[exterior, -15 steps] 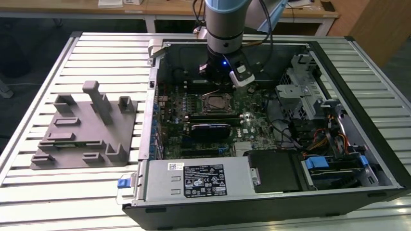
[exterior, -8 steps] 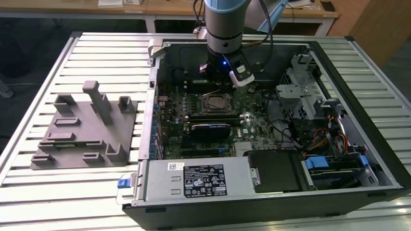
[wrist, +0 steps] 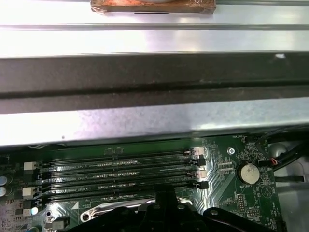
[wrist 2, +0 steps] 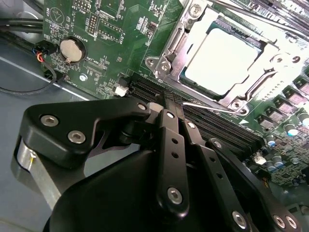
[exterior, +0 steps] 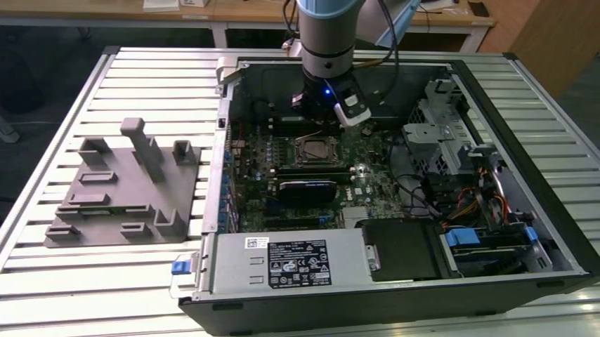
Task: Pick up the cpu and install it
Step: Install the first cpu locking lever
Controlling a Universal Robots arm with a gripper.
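Pincer (wrist 2: 169, 108) of mine hangs low over the motherboard (wrist 2: 96, 43), its fingers (wrist 2: 170, 145) pressed together and holding nothing, tips touching the socket's thin wire lever (wrist 2: 205, 105). Upper right of the second wrist view, the cpu (wrist 2: 223, 60) sits inside its metal socket frame (wrist 2: 178, 43), pale top showing.

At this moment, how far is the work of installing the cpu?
Done: the cpu already lies in the motherboard socket, inside its metal frame. In hand: the gripper is closed, holding nothing, beside the socket's thin lever. Left: I cannot tell whether that lever is fully latched.
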